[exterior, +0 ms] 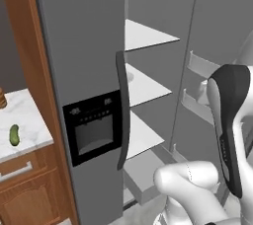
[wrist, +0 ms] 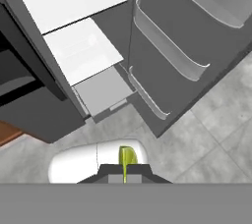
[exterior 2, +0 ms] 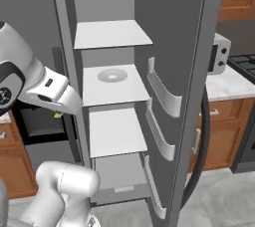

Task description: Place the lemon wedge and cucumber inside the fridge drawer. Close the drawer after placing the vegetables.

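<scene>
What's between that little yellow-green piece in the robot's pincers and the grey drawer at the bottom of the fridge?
In the hand view, grey floor tiles and the robot's white body lie between the lemon wedge and the drawer.

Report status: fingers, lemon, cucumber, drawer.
Fingers shut on pale yellow-green lemon wedge. Stubby dark green cucumber on marble counter. Shallow grey fridge drawer open, path looks clear.

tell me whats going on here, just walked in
A white Franka arm is loading a fridge whose right door stands open. Its gripper is shut on the lemon wedge, held above the floor in front of the fridge. The fridge drawer at the bottom is pulled out, and nothing can be seen in it. The cucumber lies on the marble counter left of the fridge, so neither item is in the drawer yet.
</scene>
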